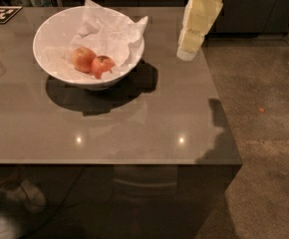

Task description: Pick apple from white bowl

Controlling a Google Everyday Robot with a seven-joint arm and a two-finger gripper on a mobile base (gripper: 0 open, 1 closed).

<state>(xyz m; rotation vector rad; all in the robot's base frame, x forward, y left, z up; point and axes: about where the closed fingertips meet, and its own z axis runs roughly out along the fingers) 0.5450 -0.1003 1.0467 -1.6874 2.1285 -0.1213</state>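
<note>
Apple (pixel 102 65) not picked yet: it sits in the white bowl (pixel 43 54), touching a paler apple (pixel 83 59).

Gripper (pixel 187 53) hangs up high near the table (pixel 134 128) far-right edge, well apart from the bowl; open or closed, can't tell. Approach, drop, grab, lift all left to do. Bare tabletop btwn gripper & bowl, so plenty of room. Watch the bowl rim & the crumpled paper (pixel 115 31) sticking up on the gripper's side.
</note>
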